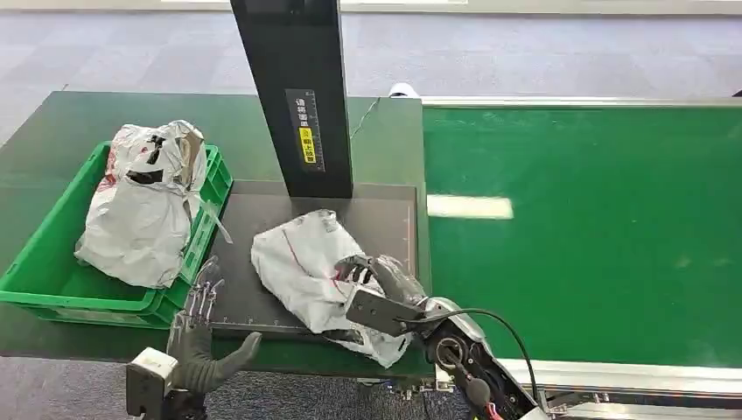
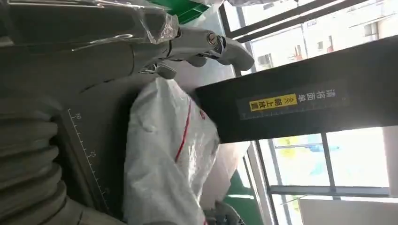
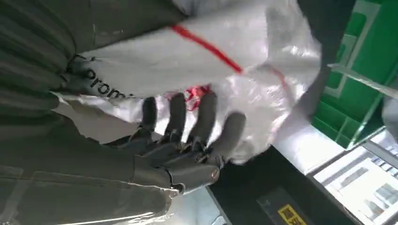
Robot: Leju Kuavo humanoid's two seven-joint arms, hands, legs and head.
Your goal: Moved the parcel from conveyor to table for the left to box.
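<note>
We stand in what looks like a parcel-sorting or logistics test hall: a wide green conveyor belt [image 1: 595, 236] runs beside a dark green table [image 1: 52, 140] with a green plastic crate [image 1: 52, 280] holding a bagged parcel [image 1: 144, 206], a ruled black mat [image 1: 262, 297] under a black scanner post [image 1: 297, 87], grey carpet floor and big windows behind

1. The right hand [image 1: 372, 278] covers part of the parcel [image 1: 302, 262], so its grip is probably only partly seen.
2. The black post [image 1: 293, 87] is cut off by the top edge.
3. The print on the yellow label [image 1: 307, 144] is too small to read.
4. The parcel is blurred in the right wrist view.
</note>
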